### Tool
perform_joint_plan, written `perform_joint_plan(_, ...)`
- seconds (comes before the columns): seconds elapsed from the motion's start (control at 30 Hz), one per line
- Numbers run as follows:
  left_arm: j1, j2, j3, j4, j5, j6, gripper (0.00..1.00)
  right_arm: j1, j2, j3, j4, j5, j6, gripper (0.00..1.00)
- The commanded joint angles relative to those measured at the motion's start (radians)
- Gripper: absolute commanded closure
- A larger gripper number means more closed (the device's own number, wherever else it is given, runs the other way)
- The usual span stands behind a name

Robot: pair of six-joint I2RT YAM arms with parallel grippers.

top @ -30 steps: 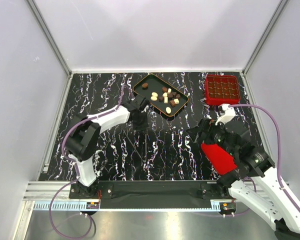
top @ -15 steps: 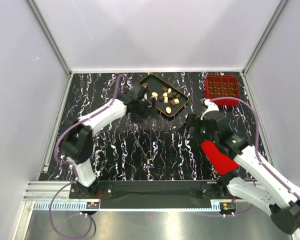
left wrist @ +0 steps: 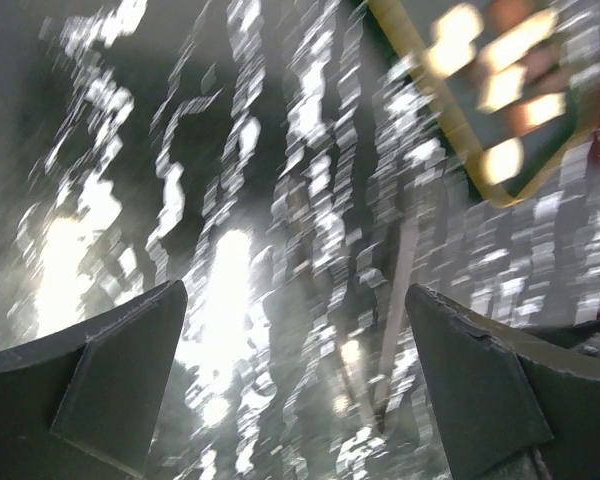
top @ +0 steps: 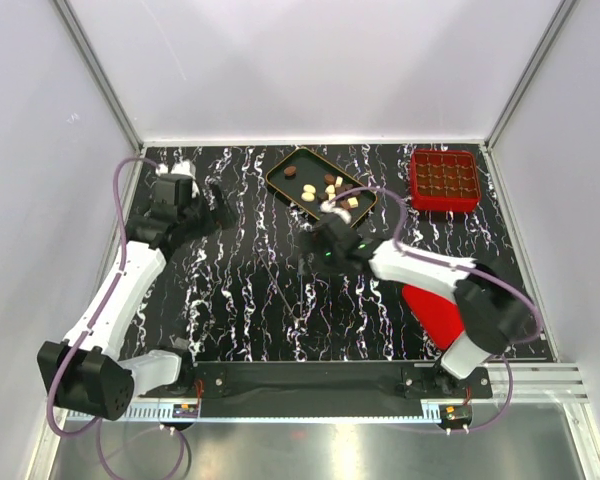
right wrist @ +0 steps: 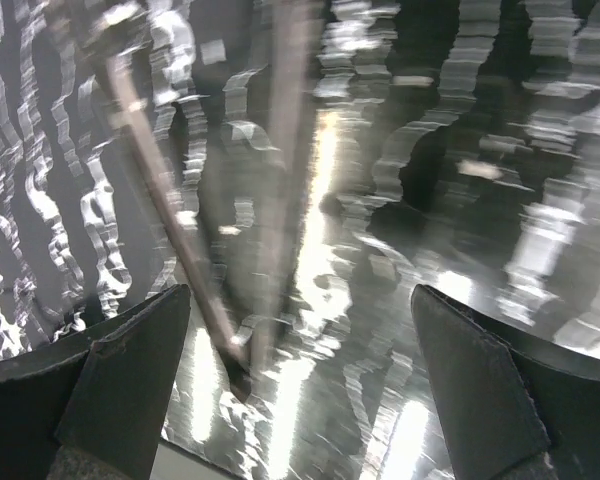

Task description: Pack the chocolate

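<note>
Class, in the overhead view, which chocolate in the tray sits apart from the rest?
The dark brown chocolate near the far-left corner of the tray; the other chocolates cluster further right.

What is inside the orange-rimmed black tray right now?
Loose chocolates, brown and cream, lie scattered in the tray, mostly toward its right half. The right arm's wrist and cable cover the near right corner, but the left wrist view shows a cream piece there.
</note>
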Motion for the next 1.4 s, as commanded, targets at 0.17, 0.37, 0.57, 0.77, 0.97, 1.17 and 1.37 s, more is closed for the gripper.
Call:
perform_joint_plan(0.17, 0.001, -0.028, -0.092, -0.074, -0.128, 0.077, 0.01, 0.114, 0.146, 0.1, 0.188, 0.091, -0.015, 0.0)
perform_joint_plan(0.37, 0.018, -0.038, -0.091, -0.108, -0.244, 0.058, 0.01, 0.179, 0.255, 0.175, 0.15, 0.241, -0.049, 0.0)
perform_joint_plan(0.57, 0.035, -0.062, -0.101, -0.093, -0.213, 0.065, 0.01, 0.217, 0.314, 0.174, 0.134, 0.301, -0.054, 0.0)
perform_joint_plan(0.77, 0.047, -0.07, -0.103, -0.089, -0.204, 0.069, 0.01, 0.254, 0.33, 0.162, 0.13, 0.35, -0.094, 0.0)
perform_joint_plan(0.97, 0.05, -0.067, -0.106, -0.083, -0.182, 0.068, 0.01, 0.276, 0.349, 0.162, 0.069, 0.44, -0.1, 0.01)
perform_joint_plan(1.17, 0.052, -0.067, -0.108, -0.077, -0.173, 0.068, 0.01, 0.305, 0.37, 0.16, 0.09, 0.437, -0.107, 0.02)
perform_joint_plan(1.37, 0.052, -0.07, -0.111, -0.074, -0.162, 0.068, 0.01, 0.306, 0.399, 0.185, 0.07, 0.457, -0.077, 0.03)
